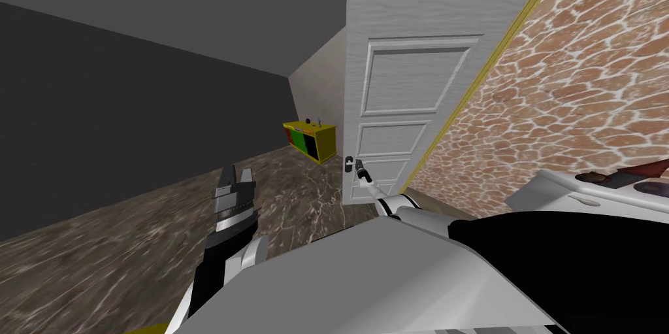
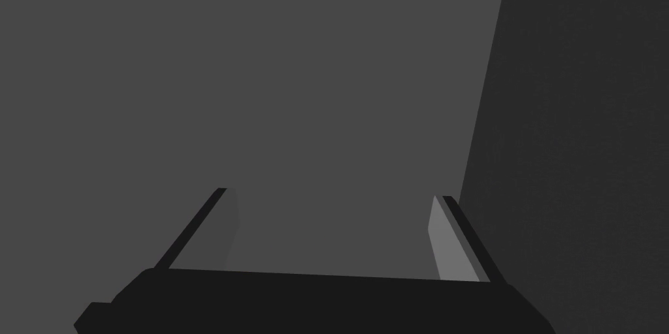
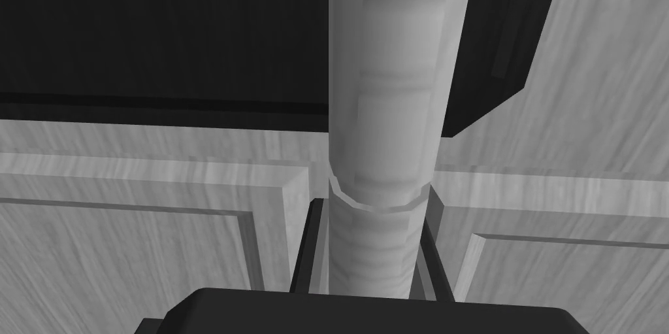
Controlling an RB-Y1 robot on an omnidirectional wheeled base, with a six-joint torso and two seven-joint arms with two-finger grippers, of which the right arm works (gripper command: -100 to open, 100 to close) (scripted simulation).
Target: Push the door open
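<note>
Nearest to me, the left end effector (image 1: 236, 178) is raised above the brown marbled floor (image 1: 130, 245) on my left side. Its two thin fingers (image 2: 451, 242) stand well apart with nothing between them, so it is open and idle. Further forward, my right arm stretches out to the right end effector (image 1: 360, 170), which sits at the free edge of the white panelled door (image 1: 411, 88), low on that door. In the right wrist view the right end effector (image 3: 375, 200) is closed on the light grey cylindrical lever handle (image 3: 389, 101). One blade presses each side of the handle, and the bar runs straight out from between them. Just past the grip, a dark angular backplate (image 3: 506, 36) sits against the door's pale, wood-grained face, and raised panel mouldings (image 3: 150, 183) lie to either side of the fingers. The door stands ahead and slightly right of centre, at an angle to the orange-brown stone-patterned wall (image 1: 575, 88). Its far edge meets a yellow strip of frame (image 1: 487, 68) that runs along that wall. Beyond the door's handle edge, a yellow open-fronted cabinet (image 1: 311, 140) sits on the floor against a pale wall. A dark grey wall (image 1: 130, 121) closes off the left side.
</note>
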